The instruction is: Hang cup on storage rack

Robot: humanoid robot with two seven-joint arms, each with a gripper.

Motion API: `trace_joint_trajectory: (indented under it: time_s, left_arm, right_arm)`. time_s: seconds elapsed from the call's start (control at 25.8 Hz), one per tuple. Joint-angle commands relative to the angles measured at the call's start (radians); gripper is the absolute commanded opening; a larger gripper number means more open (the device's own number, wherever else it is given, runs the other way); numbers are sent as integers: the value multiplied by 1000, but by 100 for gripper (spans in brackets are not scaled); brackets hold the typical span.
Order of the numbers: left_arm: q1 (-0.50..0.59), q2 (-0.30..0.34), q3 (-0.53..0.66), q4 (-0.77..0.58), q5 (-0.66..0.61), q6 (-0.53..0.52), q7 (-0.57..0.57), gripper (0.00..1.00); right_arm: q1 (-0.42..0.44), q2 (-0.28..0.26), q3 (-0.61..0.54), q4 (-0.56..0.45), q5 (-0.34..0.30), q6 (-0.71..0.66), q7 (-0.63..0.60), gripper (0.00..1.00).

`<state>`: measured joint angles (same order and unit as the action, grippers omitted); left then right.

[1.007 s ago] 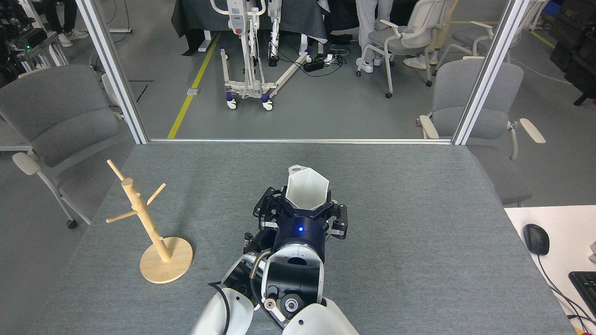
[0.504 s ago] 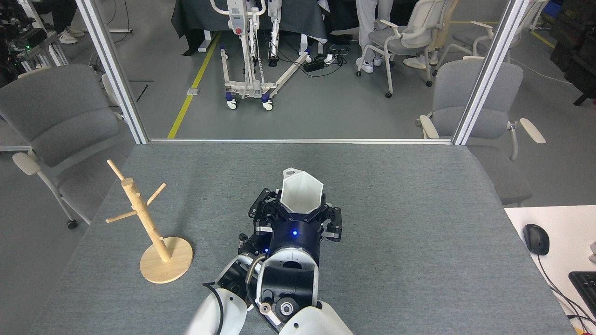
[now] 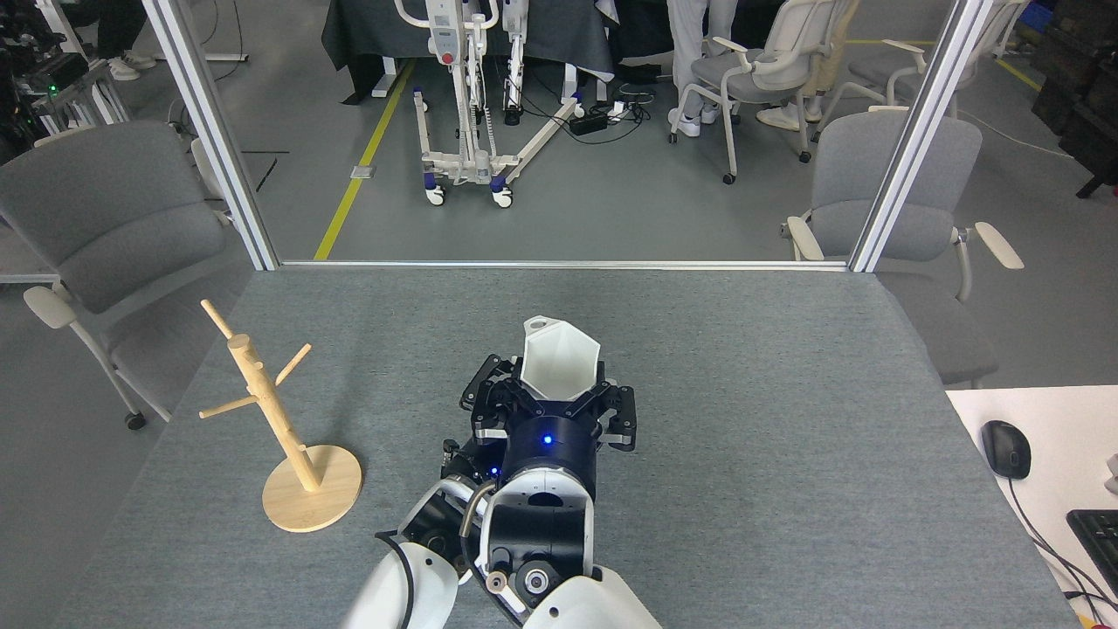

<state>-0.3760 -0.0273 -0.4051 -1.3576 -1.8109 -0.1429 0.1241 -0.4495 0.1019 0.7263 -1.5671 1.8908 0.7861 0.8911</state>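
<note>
Head view: two robot arms rise from the near edge, their claws together at a white faceted cup. Which arm holds it, I cannot tell. Over the last second the cup has drifted left, toward the wooden mug tree standing well apart at the grey surface's left. Transport seems underway; hanging is not yet done.

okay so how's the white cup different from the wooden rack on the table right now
The cup is white and faceted with an open hexagonal mouth; the storage rack is light wood, a thin post with angled pegs on a round base. The cup sits between the fingers of a gripper near the table's middle; the rack stands free at the left, untouched, pegs bare. Both are over the same grey table.
</note>
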Motion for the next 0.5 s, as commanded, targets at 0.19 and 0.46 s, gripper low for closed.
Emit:
trace_joint_trajectory:
  time_s: [0.19,0.46]
  left_arm:
    - [8,3,0,0,-1,-1,2,0]
    - [9,3,0,0,1,-1,2,0]
  right_arm:
    - [6,-1,-15,2,-6,2,-87,97]
    - [11,-1,-16,5,-19,1,-259,98]
